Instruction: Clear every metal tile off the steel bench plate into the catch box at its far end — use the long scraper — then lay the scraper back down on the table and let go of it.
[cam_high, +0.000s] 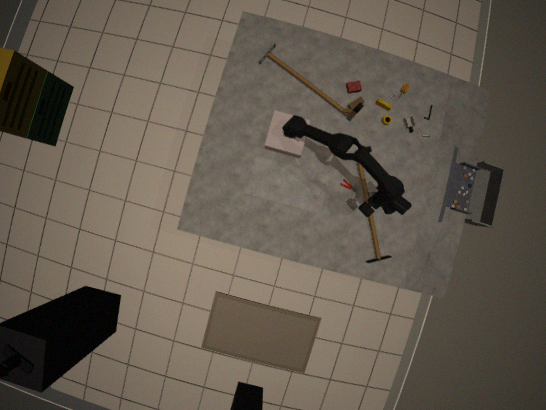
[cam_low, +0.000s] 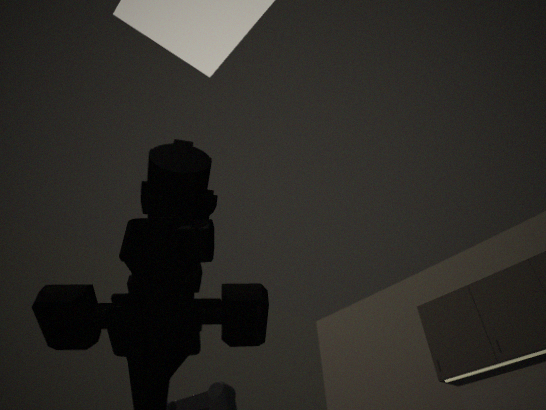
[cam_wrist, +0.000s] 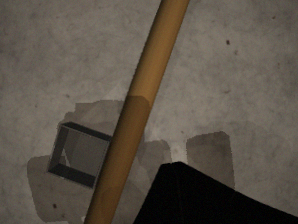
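In the top view, several small metal tiles (cam_high: 461, 191) lie on the blue-grey bench plate (cam_high: 451, 184) at the right. The dark catch box (cam_high: 494, 196) stands beyond it. A long wooden-handled scraper (cam_high: 373, 234) (cam_wrist: 137, 92) lies below my arm, its dark crosswise blade toward the front edge of the mat. Another long wooden-handled tool (cam_high: 310, 85) lies at the upper left. My gripper (cam_high: 384, 203) (cam_low: 150, 316) (cam_wrist: 171, 172) is shut above the first handle. In the wrist view that handle passes beside the black fingers; nothing shows between them. The fingertips are hidden in the top view.
A small dark open box (cam_wrist: 80, 152) shows beside the handle in the wrist view. Red pliers (cam_high: 346, 184) lie left of the handle. A red block (cam_high: 354, 87), a yellow block (cam_high: 384, 104), a yellow roll (cam_high: 387, 120) and other small tools lie at the upper right.
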